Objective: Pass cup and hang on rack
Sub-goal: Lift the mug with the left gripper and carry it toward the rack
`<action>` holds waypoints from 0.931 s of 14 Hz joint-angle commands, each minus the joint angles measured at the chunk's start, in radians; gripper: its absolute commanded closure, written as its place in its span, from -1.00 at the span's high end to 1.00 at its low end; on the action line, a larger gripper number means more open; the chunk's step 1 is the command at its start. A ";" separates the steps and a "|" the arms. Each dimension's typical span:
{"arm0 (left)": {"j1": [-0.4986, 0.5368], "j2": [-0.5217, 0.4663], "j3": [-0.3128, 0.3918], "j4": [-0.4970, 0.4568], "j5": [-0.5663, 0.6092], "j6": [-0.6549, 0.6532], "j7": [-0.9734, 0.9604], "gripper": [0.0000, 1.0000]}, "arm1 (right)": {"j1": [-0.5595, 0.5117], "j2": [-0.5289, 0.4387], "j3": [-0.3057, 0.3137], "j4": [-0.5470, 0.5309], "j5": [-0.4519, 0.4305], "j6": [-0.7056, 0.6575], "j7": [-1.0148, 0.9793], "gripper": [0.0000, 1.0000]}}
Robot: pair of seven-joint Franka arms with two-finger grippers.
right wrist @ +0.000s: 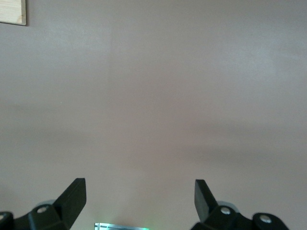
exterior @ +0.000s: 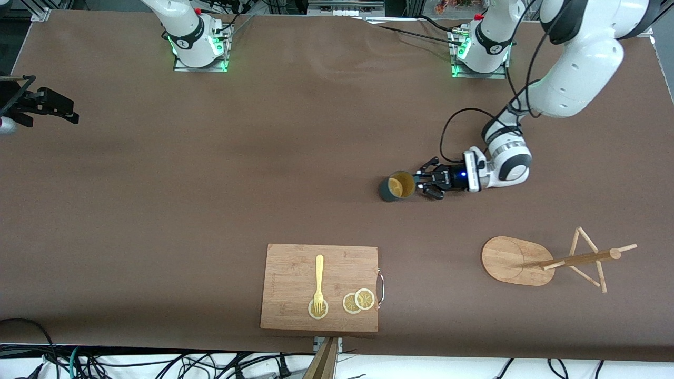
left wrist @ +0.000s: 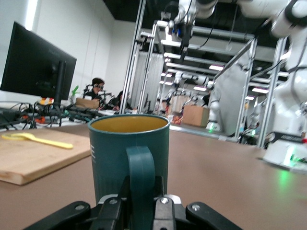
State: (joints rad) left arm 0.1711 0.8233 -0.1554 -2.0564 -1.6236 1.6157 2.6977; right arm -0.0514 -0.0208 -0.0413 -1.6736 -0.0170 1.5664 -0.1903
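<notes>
The teal-blue cup (exterior: 397, 186) is upright near the middle of the table, its tan inside showing. My left gripper (exterior: 423, 184) reaches in low from the left arm's end and is shut on the cup's handle. In the left wrist view the handle (left wrist: 140, 175) is pinched between the fingers (left wrist: 113, 211) of the left gripper (left wrist: 140, 203), and the cup (left wrist: 115, 148) rises just past them; its foot is hidden. The wooden rack (exterior: 518, 260) stands nearer the front camera, toward the left arm's end. My right gripper (right wrist: 140, 189) is open over bare table, holding nothing.
A wooden cutting board (exterior: 295, 273) lies near the table's front edge with a yellow fork (exterior: 318, 281) and lemon slices (exterior: 359, 301) on it. The board's corner (right wrist: 12, 12) shows in the right wrist view. A black device (exterior: 45, 105) sits at the right arm's end.
</notes>
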 commanded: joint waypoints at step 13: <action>0.429 -0.170 -0.003 0.004 0.352 -0.421 -0.858 -1.00 | 0.001 -0.008 0.003 0.005 0.014 -0.039 0.009 1.00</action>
State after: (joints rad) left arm 0.5851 0.6668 -0.1465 -2.0460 -1.2831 1.2343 1.9809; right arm -0.0511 -0.0208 -0.0405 -1.6735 -0.0166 1.5445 -0.1901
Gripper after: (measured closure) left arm 0.797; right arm 0.000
